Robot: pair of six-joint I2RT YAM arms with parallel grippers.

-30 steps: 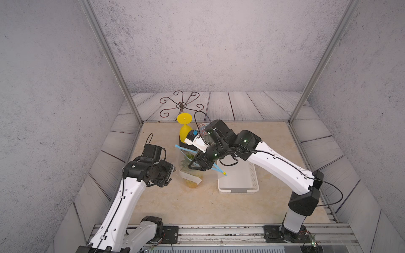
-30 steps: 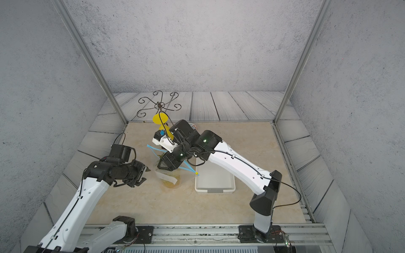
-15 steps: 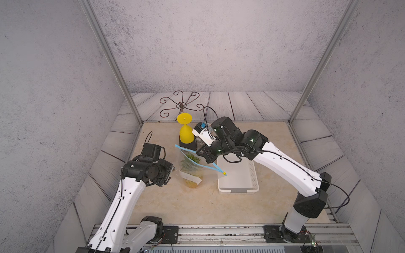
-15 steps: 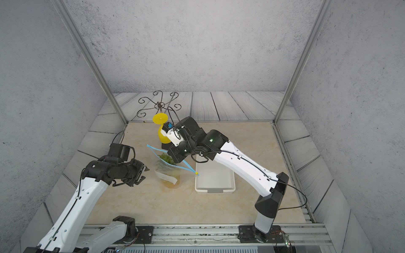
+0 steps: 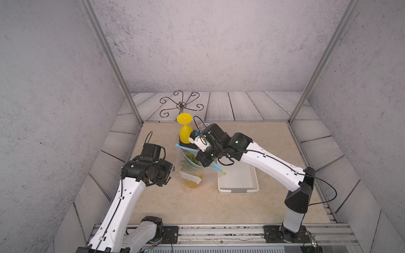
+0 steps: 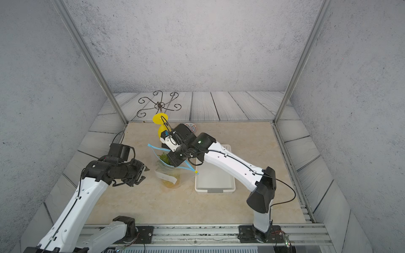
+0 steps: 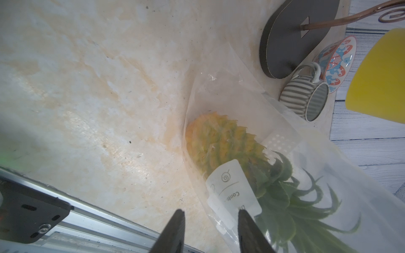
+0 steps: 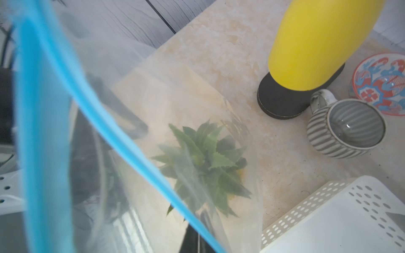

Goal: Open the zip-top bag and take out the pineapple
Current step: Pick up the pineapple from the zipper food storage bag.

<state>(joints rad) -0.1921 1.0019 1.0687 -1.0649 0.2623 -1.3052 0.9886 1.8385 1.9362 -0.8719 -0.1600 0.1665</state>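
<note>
One goblet point(image 5: 185, 133) stands behind bag point(image 5: 209, 176); left tool point(image 7: 210, 213) gapes, grip of right tool point(image 5: 203, 163) unclear.

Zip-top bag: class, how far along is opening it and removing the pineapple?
Done: the zip-top bag looks unzipped, blue strips parted. In hand: the right gripper moves at its open mouth, near the pineapple's leaves. Remaining: the pineapple sits inside; the open left gripper hasn't reached it.

The zip-top bag point(image 7: 230, 92) is thin, clear, crinkled plastic with a matt white paper-like label point(image 7: 232, 192). The pineapple point(image 7: 221, 142) has bumpy, scaled skin. The tabletop point(image 7: 87, 87) looks like smooth, faintly glossy stone. The mug point(image 8: 341, 131) is glazed, ribbed ceramic; the basket point(image 8: 350, 214), matt perforated white plastic.
</note>
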